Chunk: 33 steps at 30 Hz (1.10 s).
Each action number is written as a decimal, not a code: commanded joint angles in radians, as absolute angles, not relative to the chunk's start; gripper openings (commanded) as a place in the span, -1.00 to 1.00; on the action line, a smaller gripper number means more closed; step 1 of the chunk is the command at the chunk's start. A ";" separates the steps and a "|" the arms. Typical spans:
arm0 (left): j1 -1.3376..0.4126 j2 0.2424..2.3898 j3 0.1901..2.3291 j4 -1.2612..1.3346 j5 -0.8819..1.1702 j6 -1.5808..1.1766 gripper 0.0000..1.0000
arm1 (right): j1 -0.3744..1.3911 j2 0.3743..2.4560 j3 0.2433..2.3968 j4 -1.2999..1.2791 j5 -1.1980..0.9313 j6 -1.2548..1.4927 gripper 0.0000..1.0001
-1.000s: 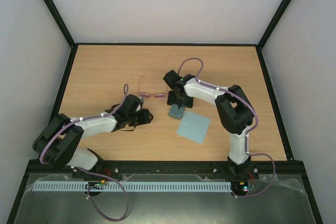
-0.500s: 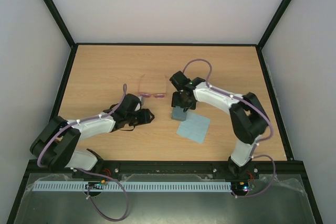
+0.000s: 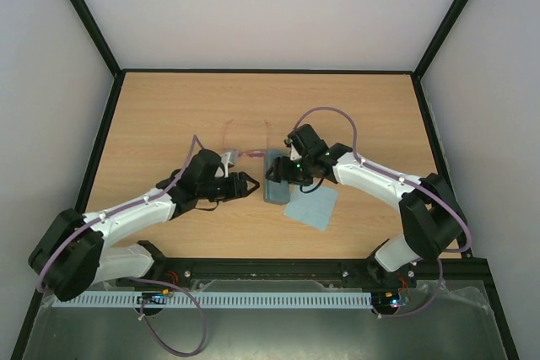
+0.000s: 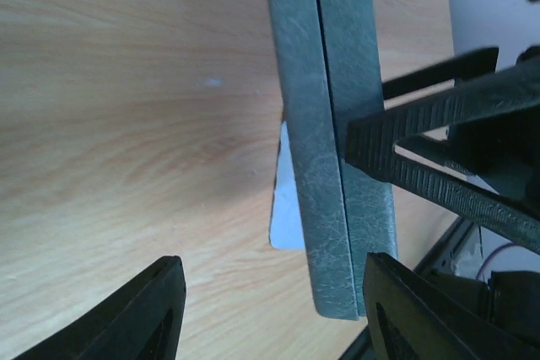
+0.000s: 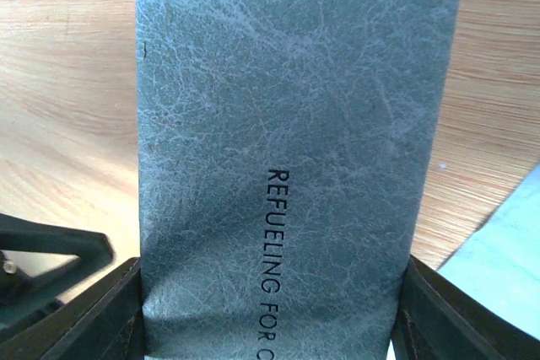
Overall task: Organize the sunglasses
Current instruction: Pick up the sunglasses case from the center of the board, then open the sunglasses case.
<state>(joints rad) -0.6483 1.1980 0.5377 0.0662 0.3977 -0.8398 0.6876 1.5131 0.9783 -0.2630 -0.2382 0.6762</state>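
We see the sunglasses (image 3: 251, 155) just beyond the case (image 3: 273, 190), with the frame lying crosswise to it. Our left claw (image 3: 247, 185) (spread wide, empty) sits beside the case, and our right claw (image 3: 285, 173) clamps the case.

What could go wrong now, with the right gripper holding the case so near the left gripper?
The open left gripper sits right beside the right gripper, which is shut on the case; their fingers may collide.
The sunglasses lie just behind the case, so a shift could knock them.
A corner of the cloth shows under the case and might get dragged.
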 commanded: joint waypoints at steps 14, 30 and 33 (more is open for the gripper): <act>-0.750 1.343 0.578 0.160 0.385 -0.933 0.20 | 0.691 1.451 0.935 -0.144 -0.379 0.692 -0.50; -0.723 1.369 0.547 0.160 0.344 -0.937 -0.19 | 0.622 1.370 0.829 0.046 -0.660 0.766 -0.61; -0.710 1.375 0.540 0.158 0.344 -0.932 -0.19 | 0.613 1.355 0.823 0.050 -0.690 0.767 -0.61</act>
<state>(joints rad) -0.7334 1.3357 0.5564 0.2001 0.4007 -0.9390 0.6056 1.4319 0.8124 -0.0597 -0.4675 0.7311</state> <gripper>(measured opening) 0.407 0.664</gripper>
